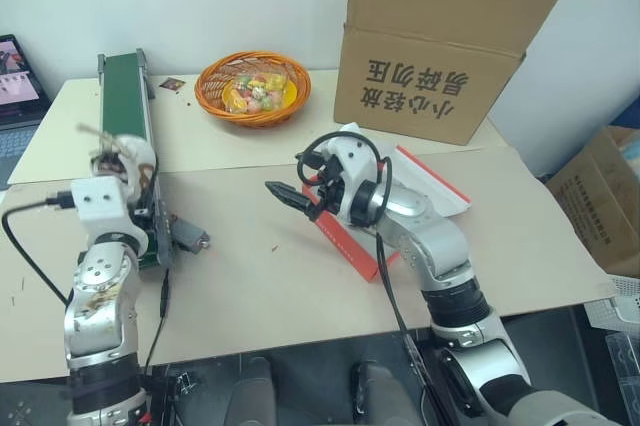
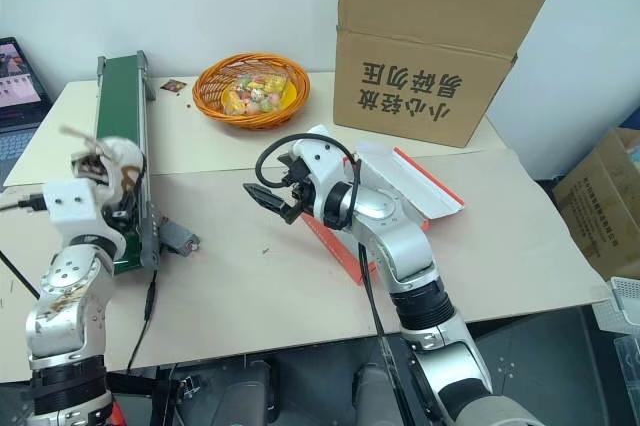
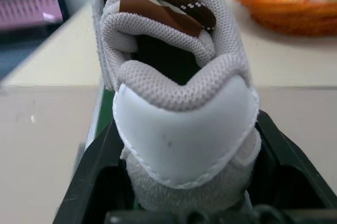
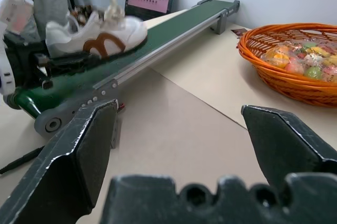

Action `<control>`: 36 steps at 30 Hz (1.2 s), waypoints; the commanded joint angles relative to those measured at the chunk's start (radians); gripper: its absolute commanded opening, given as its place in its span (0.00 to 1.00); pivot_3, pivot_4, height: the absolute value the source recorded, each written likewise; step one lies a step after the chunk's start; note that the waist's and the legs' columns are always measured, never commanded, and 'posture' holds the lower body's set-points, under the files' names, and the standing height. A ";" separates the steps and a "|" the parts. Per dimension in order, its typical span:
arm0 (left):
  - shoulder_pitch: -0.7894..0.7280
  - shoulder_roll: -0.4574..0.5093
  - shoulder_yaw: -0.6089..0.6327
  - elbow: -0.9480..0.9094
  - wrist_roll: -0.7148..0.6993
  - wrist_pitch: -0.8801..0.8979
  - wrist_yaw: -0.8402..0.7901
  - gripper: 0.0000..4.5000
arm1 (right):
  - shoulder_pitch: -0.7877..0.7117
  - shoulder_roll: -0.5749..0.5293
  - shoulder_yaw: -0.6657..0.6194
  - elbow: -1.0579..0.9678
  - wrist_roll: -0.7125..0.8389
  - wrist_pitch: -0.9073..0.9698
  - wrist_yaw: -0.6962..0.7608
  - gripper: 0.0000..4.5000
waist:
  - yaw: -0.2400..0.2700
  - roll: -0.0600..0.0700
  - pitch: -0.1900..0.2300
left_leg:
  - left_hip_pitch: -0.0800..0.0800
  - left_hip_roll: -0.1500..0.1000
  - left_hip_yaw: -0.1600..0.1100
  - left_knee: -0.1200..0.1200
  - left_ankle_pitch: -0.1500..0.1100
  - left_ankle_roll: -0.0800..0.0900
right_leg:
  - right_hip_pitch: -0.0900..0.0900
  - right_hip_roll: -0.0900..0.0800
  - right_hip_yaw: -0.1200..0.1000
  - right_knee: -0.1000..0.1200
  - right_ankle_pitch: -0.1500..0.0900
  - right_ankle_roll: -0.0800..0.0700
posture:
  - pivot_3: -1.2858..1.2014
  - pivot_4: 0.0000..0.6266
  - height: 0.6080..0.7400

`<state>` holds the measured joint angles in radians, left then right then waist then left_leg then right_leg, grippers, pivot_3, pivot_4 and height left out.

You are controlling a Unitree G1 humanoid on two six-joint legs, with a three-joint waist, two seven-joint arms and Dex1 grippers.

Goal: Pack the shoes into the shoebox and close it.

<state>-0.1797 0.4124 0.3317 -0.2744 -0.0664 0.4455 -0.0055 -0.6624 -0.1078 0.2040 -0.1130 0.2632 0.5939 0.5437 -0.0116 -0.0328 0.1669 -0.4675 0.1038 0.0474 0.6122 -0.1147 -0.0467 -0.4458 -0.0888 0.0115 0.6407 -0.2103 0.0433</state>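
**My left claw has a shoe**

My left claw is at the near end of the green belt, by the left edge of the table. One small off-white shoe sits between my two black fingers. Its heel faces my wrist and its brown laces point away from me. My fingers press on both sides of the heel, so I am grasping the shoe. From my right wrist I see the same shoe from the side, with its brown patch, just over the belt's near end. The laces stick up above it.

My right claw is near the middle of the table, well apart from the shoe. It points toward my left side, at the belt. Its two fingers stand wide apart and nothing is between them.

The red shoebox lies on the table under and behind my right arm, nearer the right edge. Its lid is open and I can see white inside. The box is well apart from the shoe in my left claw.

An orange basket of bright sweets sits near the far edge of the table. A big brown carton stands beside it, toward the far right corner.
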 commanded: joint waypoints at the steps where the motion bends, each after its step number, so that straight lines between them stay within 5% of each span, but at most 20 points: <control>1: 0.037 0.030 -0.117 -0.078 0.160 -0.214 0.019 0.51 | -0.049 0.050 -0.095 -0.013 0.090 0.028 -0.031 1.00 | 0.000 0.000 0.000 | 0.000 0.000 0.000 0.000 0.000 0.000 | 0.000 0.000 0.000 0.000 0.000 0.000 | 0.52 0.24 0.85; 7: 0.083 0.016 -0.276 -0.105 0.194 -0.354 -0.080 0.51 | -0.185 0.201 -0.501 0.113 0.576 0.292 -0.192 1.00 | 0.001 0.000 0.000 | 0.000 0.001 0.002 -0.001 0.000 0.000 | -0.002 -0.001 0.000 0.001 0.001 -0.001 | 0.52 0.24 0.85; 11: 0.067 0.011 -0.305 -0.090 0.203 -0.387 -0.109 0.51 | -0.230 0.188 -0.626 0.227 0.772 0.371 -0.248 1.00 | 0.000 0.000 0.000 | -0.003 0.001 0.002 -0.001 0.000 0.000 | -0.004 -0.001 0.000 0.000 0.001 0.000 | 0.52 0.24 0.85; 24: -0.111 -0.006 -0.381 -0.068 0.160 -0.440 -0.255 0.51 | -0.256 0.120 -0.581 0.322 0.790 0.406 -0.221 1.00 | -0.002 0.000 0.000 | -0.008 0.001 0.001 0.000 0.005 0.008 | -0.008 0.000 0.001 0.001 0.003 0.002 | 0.52 0.24 0.85; 36: -0.122 -0.064 -0.420 -0.071 0.133 -0.421 -0.326 0.51 | -0.253 0.152 -0.517 0.299 0.780 0.412 -0.232 1.00 | -0.002 0.000 0.000 | -0.008 0.001 0.001 0.001 0.005 0.009 | -0.008 0.001 0.001 0.002 0.003 0.003 | 0.52 0.24 0.85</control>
<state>-0.2934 0.3598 -0.0439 -0.2973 0.0874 0.0491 -0.2945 -0.8898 0.0168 -0.3626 0.2277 1.0258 1.0013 0.3012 -0.0140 -0.0325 0.1670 -0.4756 0.1044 0.0483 0.6127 -0.1092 -0.0381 -0.4542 -0.0882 0.0128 0.6426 -0.2078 0.0459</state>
